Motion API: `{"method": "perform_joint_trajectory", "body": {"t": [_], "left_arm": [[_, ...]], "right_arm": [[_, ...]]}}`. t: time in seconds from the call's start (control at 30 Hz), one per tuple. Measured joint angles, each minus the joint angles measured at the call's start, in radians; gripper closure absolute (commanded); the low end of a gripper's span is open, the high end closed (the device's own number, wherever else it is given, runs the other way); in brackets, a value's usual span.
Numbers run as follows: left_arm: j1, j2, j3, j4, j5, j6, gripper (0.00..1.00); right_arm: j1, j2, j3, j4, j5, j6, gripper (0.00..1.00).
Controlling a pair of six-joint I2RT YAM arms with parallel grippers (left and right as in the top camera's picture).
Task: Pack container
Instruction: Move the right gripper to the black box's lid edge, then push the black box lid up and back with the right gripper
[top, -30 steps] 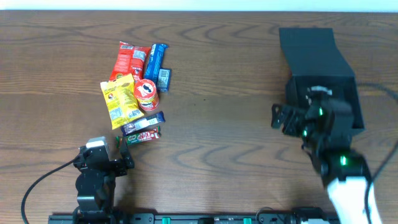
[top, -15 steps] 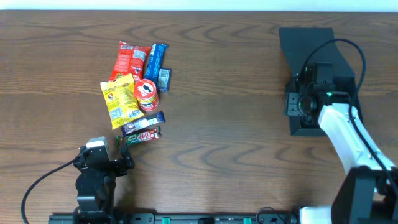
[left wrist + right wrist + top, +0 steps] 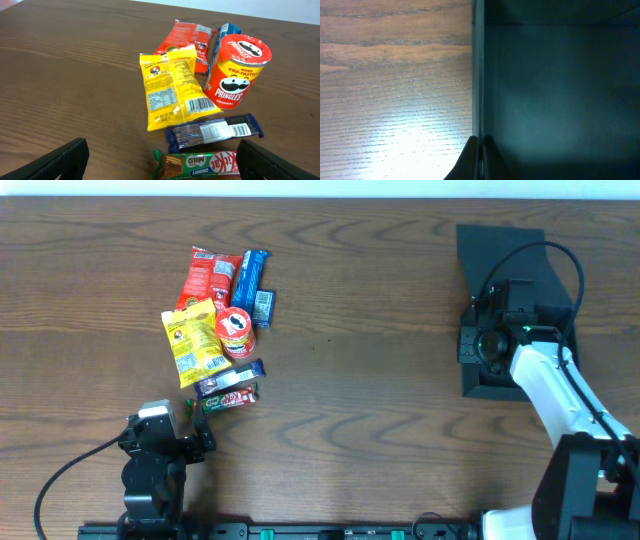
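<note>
The container (image 3: 497,258), a matte black box with its flap lid open toward the far side, sits at the right of the table. My right gripper (image 3: 470,346) is shut on its left wall (image 3: 476,75), one fingertip on each side of the thin wall. The dark inside of the box (image 3: 560,90) shows nothing in it. My left gripper (image 3: 167,426) stands open at the front left, its fingers (image 3: 67,160) wide apart just short of the snack pile and holding nothing.
Left of centre lie a Pringles can (image 3: 239,70), a yellow packet (image 3: 172,90), a red packet (image 3: 208,280), a blue bar (image 3: 251,278), a dark blue bar (image 3: 215,132) and a KitKat bar (image 3: 200,164). Cables trail from both arms.
My right gripper came down to the container's left wall and closed on it. The container has shifted slightly to the right. The left arm has not moved.
</note>
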Motion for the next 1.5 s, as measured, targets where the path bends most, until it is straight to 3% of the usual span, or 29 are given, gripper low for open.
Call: {"method": "perform_joint_trajectory", "body": {"t": [0.3,0.5,0.8,1.17,1.5], "left_arm": [[0.000,0.000,0.000,0.000,0.000,0.000,0.05],[0.000,0.000,0.000,0.000,0.000,0.000,0.05],[0.000,0.000,0.000,0.000,0.000,0.000,0.05],[0.000,0.000,0.000,0.000,0.000,0.000,0.05],[0.000,0.000,0.000,0.000,0.000,0.000,0.05]], "right_arm": [[0.170,0.002,0.000,0.059,-0.009,0.021,0.99],[0.325,0.008,0.027,0.082,-0.022,0.126,0.99],[0.512,0.200,0.298,-0.033,-0.001,0.356,0.99],[0.646,0.340,0.500,-0.099,0.057,0.571,0.98],[0.720,0.384,0.549,-0.118,0.074,0.624,0.98]]}}
